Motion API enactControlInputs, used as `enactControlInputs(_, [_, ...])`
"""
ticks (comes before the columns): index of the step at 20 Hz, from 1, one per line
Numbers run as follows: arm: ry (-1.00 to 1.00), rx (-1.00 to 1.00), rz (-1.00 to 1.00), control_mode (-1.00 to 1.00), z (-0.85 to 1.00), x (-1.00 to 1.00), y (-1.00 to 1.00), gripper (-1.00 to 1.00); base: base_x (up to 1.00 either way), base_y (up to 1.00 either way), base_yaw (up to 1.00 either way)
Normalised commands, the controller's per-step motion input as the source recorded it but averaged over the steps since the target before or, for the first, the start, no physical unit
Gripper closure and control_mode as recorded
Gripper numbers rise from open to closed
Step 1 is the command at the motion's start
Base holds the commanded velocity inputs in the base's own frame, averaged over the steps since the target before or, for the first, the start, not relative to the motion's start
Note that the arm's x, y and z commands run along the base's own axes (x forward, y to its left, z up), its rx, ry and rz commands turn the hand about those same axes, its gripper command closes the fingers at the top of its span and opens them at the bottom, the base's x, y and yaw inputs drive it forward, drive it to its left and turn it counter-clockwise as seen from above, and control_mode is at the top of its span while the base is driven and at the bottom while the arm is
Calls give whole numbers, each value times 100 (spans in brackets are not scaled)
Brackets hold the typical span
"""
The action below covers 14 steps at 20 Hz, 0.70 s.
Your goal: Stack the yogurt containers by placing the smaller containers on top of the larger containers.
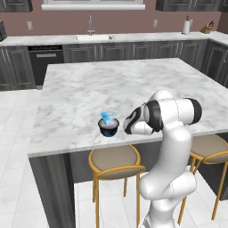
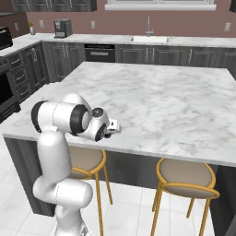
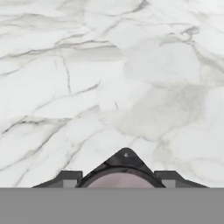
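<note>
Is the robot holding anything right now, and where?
A dark cup with a pale top, gripped between the fingers by opposite sides of its rim.

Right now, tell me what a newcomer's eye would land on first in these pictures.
First, the white robot arm bent low at the near edge of the marble island, above two round stools. Next, the translucent light-blue cup sitting on top of the wide dark cup near that edge. In the hand view, a small dark cup with a pale top sits between the fingertips.

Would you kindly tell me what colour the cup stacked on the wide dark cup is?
Translucent light blue cup, sitting atop the wide dark cup; clearest in the left base view.
</note>
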Motion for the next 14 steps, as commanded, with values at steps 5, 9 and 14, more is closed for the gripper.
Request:
enactControlInputs(5, [0,7,0,-100,40,-12,0,100,0,0,0])
enactControlInputs(9, [0,9,0,-100,54,-11,-1,100,0,0,0])
enactControlInputs(14, [0,7,0,-100,59,-14,-7,100,0,0,0])
